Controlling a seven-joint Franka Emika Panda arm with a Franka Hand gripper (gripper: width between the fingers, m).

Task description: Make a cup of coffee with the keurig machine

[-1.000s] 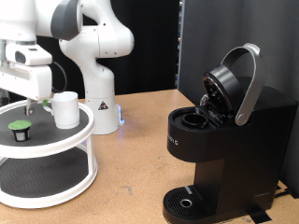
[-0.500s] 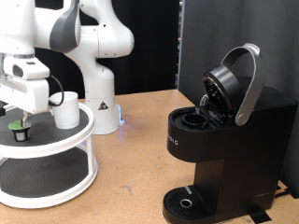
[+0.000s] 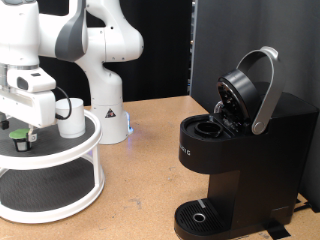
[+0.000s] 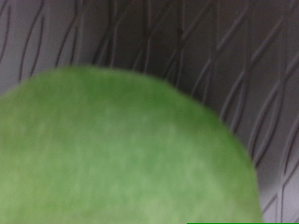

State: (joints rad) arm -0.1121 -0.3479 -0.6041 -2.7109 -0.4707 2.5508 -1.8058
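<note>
The tool (image 3: 20, 128) hangs low over the upper shelf of a white two-tier round stand (image 3: 60, 160) at the exterior view's left, right above a small dark pod with a green top (image 3: 19, 137) that sits on that shelf. The tool's fingers reach down to the pod, but I cannot tell how far apart they stand or whether they touch the pod. In the wrist view the pod's green top (image 4: 112, 149) fills most of the picture, blurred and very close, with the grey patterned mat (image 4: 187, 47) of the shelf behind it. The cup (image 3: 70, 117), white and upright, stands on the same shelf just beside the tool, toward the exterior view's right. The keurig machine (image 3: 240, 160) stands on the wooden table (image 3: 150, 170) at the exterior view's right, well apart from the stand. Its hinged lid (image 3: 245, 90) is raised, the silver-grey handle band (image 3: 268, 95) tipped up and back, and the open pod chamber (image 3: 212, 127) shows dark below it. The round drip base (image 3: 205, 215) at the machine's foot carries nothing. The arm's white base (image 3: 105, 100) rises behind the stand, near a black backdrop (image 3: 230, 40).
</note>
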